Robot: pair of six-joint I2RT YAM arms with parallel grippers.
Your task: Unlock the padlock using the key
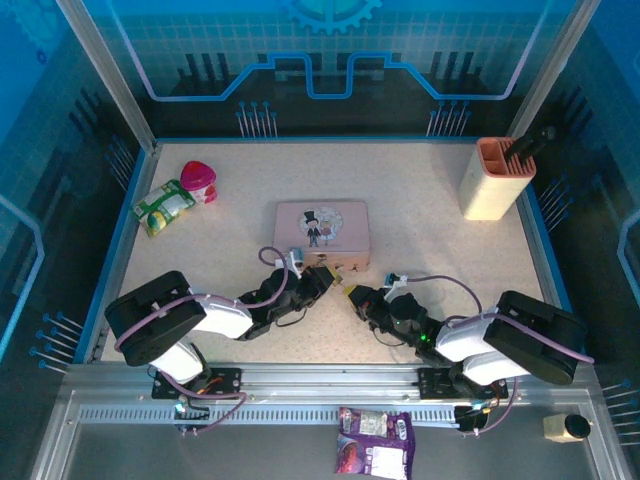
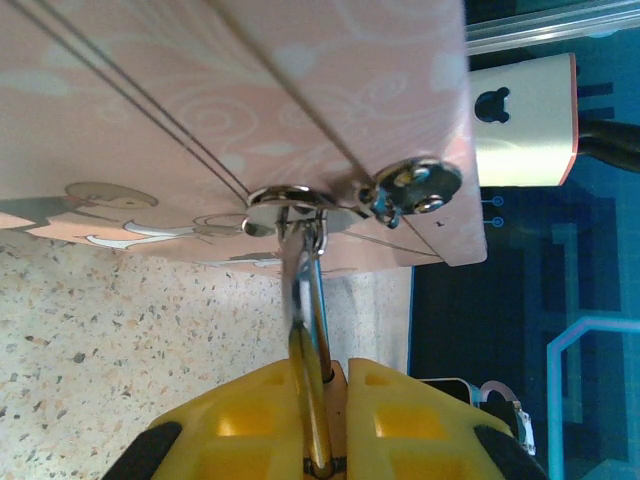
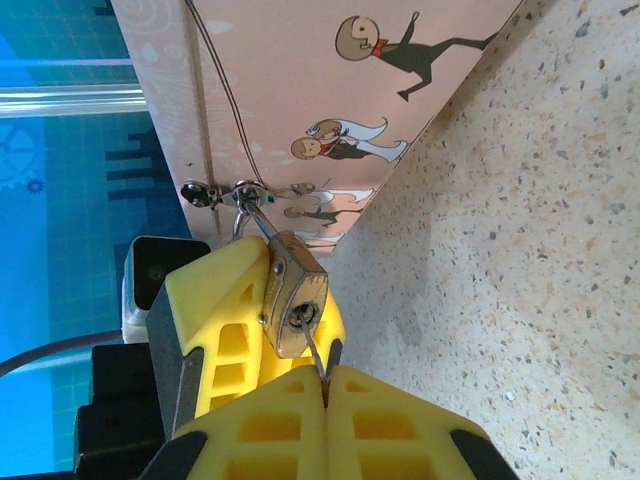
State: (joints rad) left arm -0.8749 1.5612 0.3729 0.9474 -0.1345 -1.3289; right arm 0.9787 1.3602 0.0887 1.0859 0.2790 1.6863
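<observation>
— Our left gripper is clamped on the padlock, which hangs off the tin's front hasp.

— Just right of that, off the tin's front, our right gripper pinches the key, tip apparently in the keyhole. We'd seat it fully first, then turn slowly about the key's own axis, with the left bracing so the tin isn't dragged.

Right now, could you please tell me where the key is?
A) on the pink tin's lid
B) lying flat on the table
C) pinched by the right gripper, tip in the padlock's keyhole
C: the key runs from the right gripper into the keyhole of the padlock, which the left gripper holds.
</observation>
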